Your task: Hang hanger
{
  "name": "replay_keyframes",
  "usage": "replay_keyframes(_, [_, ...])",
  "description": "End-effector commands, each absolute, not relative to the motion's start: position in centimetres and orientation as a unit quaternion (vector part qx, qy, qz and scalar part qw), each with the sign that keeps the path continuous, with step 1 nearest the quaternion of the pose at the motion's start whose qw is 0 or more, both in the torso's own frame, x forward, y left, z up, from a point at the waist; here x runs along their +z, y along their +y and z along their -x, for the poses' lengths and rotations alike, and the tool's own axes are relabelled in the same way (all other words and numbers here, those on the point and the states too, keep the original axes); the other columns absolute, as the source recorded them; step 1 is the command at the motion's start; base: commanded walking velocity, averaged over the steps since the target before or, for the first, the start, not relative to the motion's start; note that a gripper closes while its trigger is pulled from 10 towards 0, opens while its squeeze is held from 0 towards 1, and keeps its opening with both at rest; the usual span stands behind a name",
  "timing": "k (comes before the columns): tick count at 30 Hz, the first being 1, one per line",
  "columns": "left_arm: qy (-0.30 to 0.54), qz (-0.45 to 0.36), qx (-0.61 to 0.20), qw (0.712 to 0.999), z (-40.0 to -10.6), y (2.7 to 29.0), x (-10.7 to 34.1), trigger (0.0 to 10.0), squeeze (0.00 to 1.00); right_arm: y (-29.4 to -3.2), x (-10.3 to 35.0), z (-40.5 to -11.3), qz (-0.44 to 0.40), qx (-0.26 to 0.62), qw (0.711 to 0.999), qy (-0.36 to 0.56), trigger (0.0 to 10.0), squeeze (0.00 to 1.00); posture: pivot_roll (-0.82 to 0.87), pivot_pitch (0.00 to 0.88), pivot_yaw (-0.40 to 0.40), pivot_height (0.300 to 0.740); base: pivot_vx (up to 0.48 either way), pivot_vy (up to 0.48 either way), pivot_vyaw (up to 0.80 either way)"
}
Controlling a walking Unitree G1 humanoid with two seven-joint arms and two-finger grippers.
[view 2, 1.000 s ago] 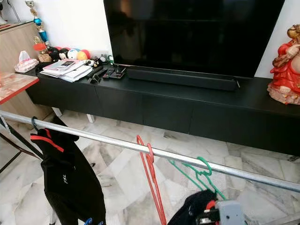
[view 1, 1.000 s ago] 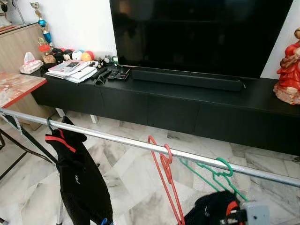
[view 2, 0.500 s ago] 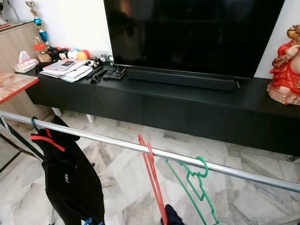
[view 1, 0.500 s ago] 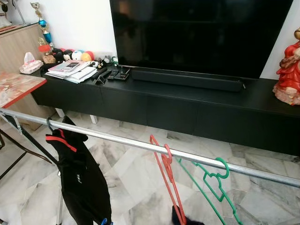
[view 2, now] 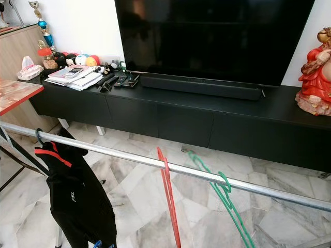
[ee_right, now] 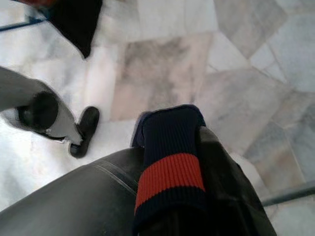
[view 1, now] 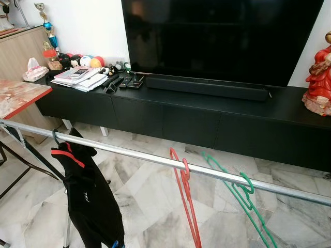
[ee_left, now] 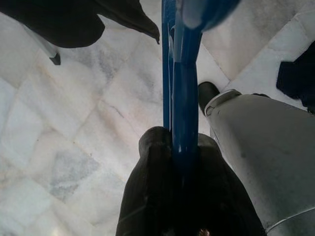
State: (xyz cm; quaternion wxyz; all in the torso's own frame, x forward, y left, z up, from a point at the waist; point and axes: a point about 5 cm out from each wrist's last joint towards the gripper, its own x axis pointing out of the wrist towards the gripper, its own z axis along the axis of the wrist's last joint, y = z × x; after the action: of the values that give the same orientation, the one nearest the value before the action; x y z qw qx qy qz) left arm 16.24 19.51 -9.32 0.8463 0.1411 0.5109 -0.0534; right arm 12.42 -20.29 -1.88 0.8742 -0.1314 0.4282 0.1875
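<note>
A silver rail crosses the scene in front of me. A black garment with red trim hangs on a hanger near the rail's left end. An empty red hanger and an empty green hanger hang further right. In the left wrist view my left gripper is shut on a blue hanger, low over the marble floor. In the right wrist view my right gripper is shut on a dark garment with a red stripe.
Behind the rail stands a long black TV cabinet with a large TV, a soundbar, papers and remotes. A red statue sits at its right end. A red-edged table is at the left. My own leg is beside the left gripper.
My right gripper and the dark striped garment have dropped below the eye views. The green hanger, now bare, has swung and turned on the rail. The red hanger swayed slightly.
</note>
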Motion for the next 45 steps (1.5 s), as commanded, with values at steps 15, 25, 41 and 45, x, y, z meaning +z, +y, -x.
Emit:
replay_keyframes(15, [0.526, -0.149, -0.055, 0.836, -15.6, 19.6, -9.6, 10.0, 0.0, -19.4, -6.9, -15.0, 0.148, 0.061, 0.878, 0.452, 10.0, 0.0, -0.08, 0.026, 0.037, 0.74, 0.0, 0.0, 0.0])
replay_keyframes(25, [0.526, -0.147, -0.054, 0.836, -15.6, 19.5, -9.6, 10.0, 0.0, -19.0, -9.2, -14.6, 0.138, 0.047, 0.862, 0.485, 10.0, 0.0, -0.08, 0.022, 0.041, 0.74, 0.0, 0.0, 0.0])
replay_keyframes(41, [0.524, -0.149, -0.05, 0.837, -15.8, 20.0, -9.4, 10.0, 0.0, -16.5, -10.4, -13.7, -0.036, -0.024, 0.859, 0.511, 10.0, 0.0, -0.07, 0.013, 0.072, 0.74, 0.0, 0.0, 0.0])
replay_keyframes(45, [0.524, -0.15, -0.05, 0.837, -15.8, 20.1, -9.4, 10.0, 0.0, -16.3, -10.5, -13.4, -0.048, -0.028, 0.857, 0.512, 10.0, 0.0, -0.07, 0.01, 0.075, 0.74, 0.0, 0.0, 0.0])
